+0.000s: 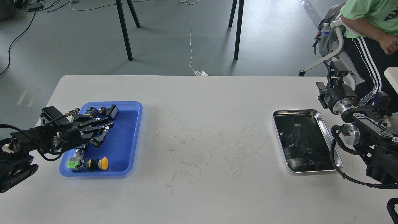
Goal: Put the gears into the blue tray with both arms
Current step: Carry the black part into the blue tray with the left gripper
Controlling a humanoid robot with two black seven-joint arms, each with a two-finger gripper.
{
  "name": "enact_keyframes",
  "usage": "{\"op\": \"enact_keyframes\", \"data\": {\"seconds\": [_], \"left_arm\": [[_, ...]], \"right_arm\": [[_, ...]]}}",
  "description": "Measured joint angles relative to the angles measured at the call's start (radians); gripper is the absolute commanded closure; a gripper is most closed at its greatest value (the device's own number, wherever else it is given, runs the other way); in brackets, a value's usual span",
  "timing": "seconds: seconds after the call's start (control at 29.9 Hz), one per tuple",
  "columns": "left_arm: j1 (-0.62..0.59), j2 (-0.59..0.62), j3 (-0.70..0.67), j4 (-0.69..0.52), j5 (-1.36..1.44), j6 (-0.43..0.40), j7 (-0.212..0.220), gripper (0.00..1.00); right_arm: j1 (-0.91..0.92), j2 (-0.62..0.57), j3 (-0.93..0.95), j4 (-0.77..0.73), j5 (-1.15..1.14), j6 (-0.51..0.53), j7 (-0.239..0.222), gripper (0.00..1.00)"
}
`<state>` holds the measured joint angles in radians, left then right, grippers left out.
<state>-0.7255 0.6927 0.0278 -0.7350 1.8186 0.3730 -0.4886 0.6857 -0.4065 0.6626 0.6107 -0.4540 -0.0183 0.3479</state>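
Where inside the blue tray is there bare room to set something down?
The blue tray is bare along its right half, from the far right corner down toward the yellow push-button. The left side is crowded: switches along the far edge, the left gripper over the middle, more switches at the near left.

White table (199, 193): blue tray (132, 140), steel tray (328, 130).

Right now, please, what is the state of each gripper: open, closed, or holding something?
Left gripper: over the blue tray, fingers close together, nearly closed; nothing visibly held.
Right gripper: beyond the steel tray, open; nothing held.
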Motion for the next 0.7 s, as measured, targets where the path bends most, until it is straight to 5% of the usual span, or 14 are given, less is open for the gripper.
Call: {"op": "enact_keyframes", "data": {"seconds": [0.27,0.7], "left_arm": [[0.013,-0.001,0.001,-0.01,0.0,0.002,0.0,0.87],[0.013,0.0,-0.002,-0.015,-0.024,0.003,0.0,0.68]], "right_arm": [[0.0,0.0,0.0,0.0,0.0,0.0,0.0,0.07],[0.0,-0.007,0.0,0.001,0.0,0.0,-0.001,0.07]]}}
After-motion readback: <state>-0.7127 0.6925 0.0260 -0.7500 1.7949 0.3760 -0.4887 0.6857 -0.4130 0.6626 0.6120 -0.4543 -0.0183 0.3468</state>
